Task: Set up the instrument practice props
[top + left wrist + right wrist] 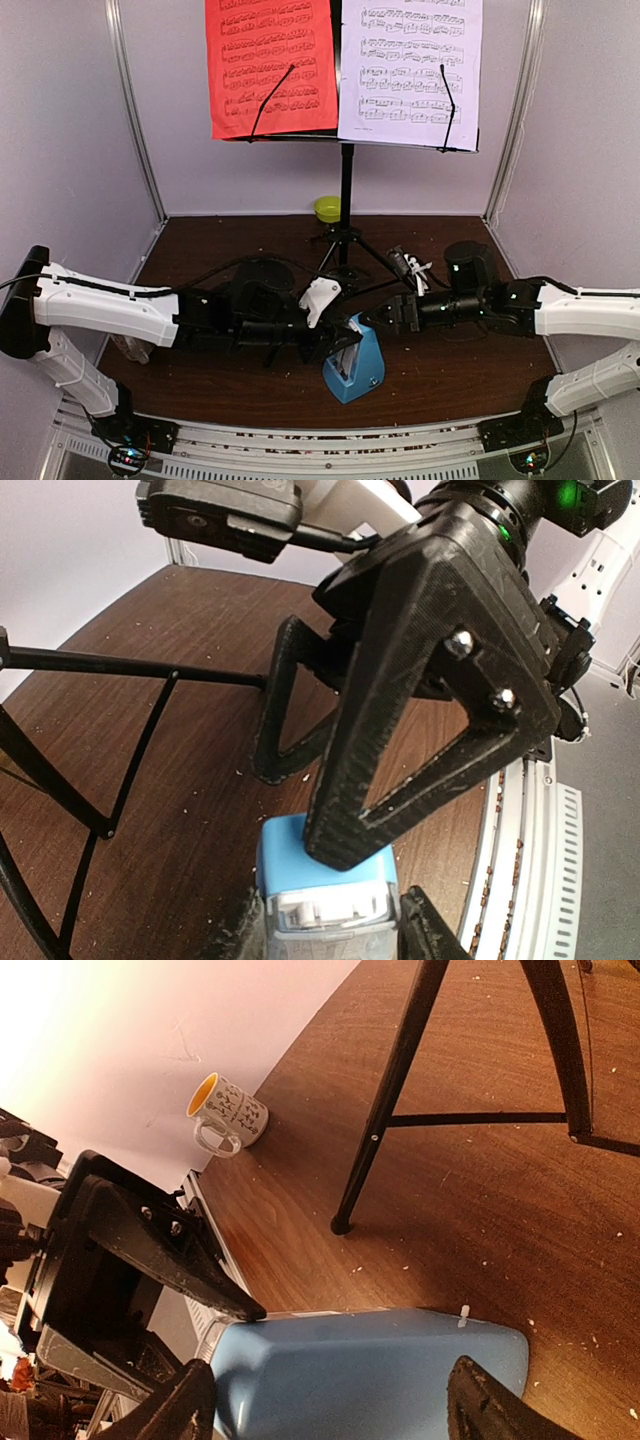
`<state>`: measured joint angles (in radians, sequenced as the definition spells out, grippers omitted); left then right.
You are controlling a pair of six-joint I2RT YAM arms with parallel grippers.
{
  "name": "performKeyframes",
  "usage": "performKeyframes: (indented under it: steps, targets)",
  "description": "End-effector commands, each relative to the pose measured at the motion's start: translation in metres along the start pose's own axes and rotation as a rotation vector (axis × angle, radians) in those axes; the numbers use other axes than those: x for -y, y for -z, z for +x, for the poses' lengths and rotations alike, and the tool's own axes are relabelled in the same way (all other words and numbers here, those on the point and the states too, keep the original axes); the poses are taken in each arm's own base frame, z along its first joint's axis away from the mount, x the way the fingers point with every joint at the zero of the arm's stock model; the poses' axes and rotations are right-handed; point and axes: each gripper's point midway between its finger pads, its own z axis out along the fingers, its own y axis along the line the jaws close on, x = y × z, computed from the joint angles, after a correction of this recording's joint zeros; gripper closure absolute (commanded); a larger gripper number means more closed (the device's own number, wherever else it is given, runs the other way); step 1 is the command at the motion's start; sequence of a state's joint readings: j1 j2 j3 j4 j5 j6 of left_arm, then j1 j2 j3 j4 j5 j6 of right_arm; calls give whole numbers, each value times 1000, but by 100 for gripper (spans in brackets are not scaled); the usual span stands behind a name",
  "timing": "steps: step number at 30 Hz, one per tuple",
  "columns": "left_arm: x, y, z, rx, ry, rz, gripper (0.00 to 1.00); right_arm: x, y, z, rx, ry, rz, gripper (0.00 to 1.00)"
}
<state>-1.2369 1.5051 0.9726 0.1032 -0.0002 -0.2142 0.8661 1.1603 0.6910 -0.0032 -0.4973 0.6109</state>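
while upright, metronome [370, 1360] within right gripper [332, 1407]

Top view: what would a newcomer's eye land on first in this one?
The red sheet and the white sheet hang side by side on the stand at the top of the frame. Below, on the dark table, both arms meet at the blue metronome. The left fingers flank its top, and the right fingers stand wide, one tip at its top.

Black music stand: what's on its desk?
Red music sheet left, white music sheet right, each under a thin black wire arm. They cover the desk's face; only its lower ledge shows.
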Motion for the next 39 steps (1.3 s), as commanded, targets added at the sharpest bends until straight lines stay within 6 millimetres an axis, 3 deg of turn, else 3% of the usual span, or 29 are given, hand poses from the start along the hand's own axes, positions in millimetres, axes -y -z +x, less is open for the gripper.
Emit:
performKeyframes:
  steps: [1,17,31,36,39]
  targets:
    - [1,6,-6,20,-11,2,72,35,-2,36,-87,17,112,21]
    - [9,19,4,13,-97,14,84,88,-3,87,-215,62,260,22]
    - [15,21,18,-36,-157,20,85,109,1,106,-259,68,325,22]
    - [18,31,6,-3,-148,31,87,106,2,102,-251,72,317,22]
    - [17,53,-15,62,-99,17,88,93,3,89,-224,84,283,21]
